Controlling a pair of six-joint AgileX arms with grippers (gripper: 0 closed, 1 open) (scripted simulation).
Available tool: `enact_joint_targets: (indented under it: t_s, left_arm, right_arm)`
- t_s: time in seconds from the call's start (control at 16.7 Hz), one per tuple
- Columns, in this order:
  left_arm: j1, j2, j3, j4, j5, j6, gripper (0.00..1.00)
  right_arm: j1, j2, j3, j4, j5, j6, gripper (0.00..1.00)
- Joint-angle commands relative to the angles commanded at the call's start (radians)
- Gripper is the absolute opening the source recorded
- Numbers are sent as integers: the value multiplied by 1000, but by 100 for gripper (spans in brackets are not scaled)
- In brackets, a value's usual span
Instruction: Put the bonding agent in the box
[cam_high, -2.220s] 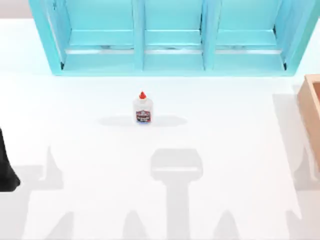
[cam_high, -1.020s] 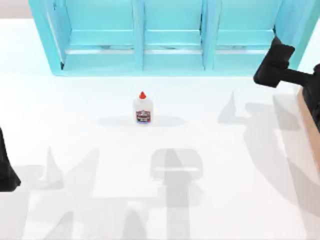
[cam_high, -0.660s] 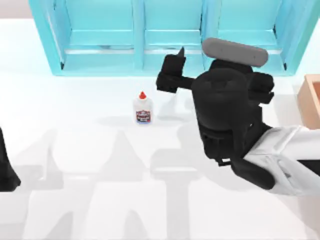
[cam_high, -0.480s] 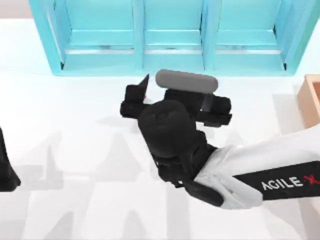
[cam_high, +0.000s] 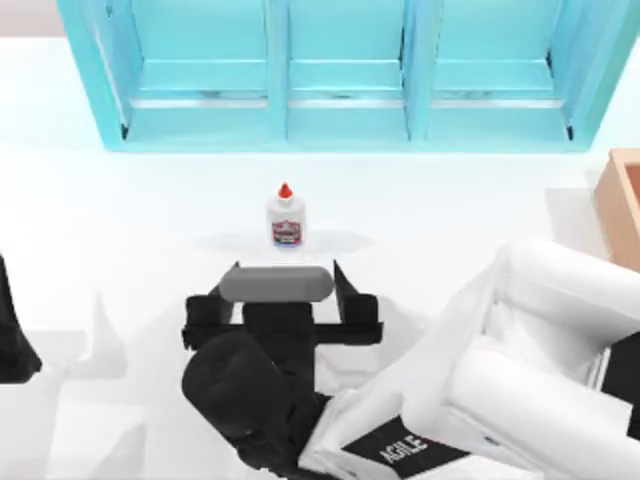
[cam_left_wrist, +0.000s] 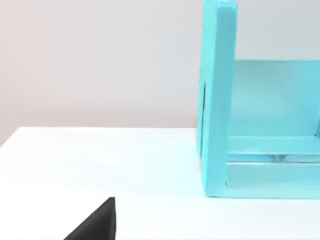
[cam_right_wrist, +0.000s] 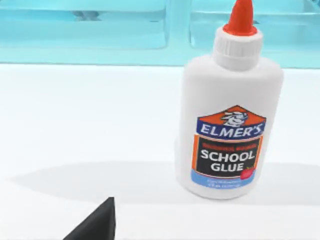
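A: Where is the small white glue bottle with the red-orange pointed cap and blue-and-red label (cam_high: 285, 219)?

B: Upright on the white surface (cam_high: 120, 210), near the middle, in front of the large teal three-bay shelf unit (cam_high: 340, 70); nothing touches it; the right wrist view shows it close ahead (cam_right_wrist: 227, 107), label facing the camera.

A: And the right tool?

B: The right tool (cam_high: 285, 285) has swung across from the shelf side within the last second and now sits just on the near side of the bottle; its two fingers stand wide apart, pointing at the bottle and straddling its line; it holds nothing.

A: So the approach is lined up?

B: I judge so; it seems to need only a short advance, then a squeeze.

A: The light tan wooden box with thick walls (cam_high: 622, 205)?

B: At the surface's right edge, well apart from the bottle.

A: The left arm?

B: Parked at the left edge (cam_high: 12, 335); I cannot tell its fingers' state.
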Motion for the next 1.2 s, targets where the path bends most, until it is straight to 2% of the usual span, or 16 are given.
enact_joint_targets:
  t_s: [0.42,0.9,1.2]
  left_arm:
    - [0,0,0,0,0,0,100]
    - [0,0,0,0,0,0,100]
    - [0,0,0,0,0,0,100]
  right_arm:
    - [-12,10,12,3,-10,-8,100]
    - [-175,175,240,50,-158,-135,100]
    - [-194,191,262,54,-176,-147,100]
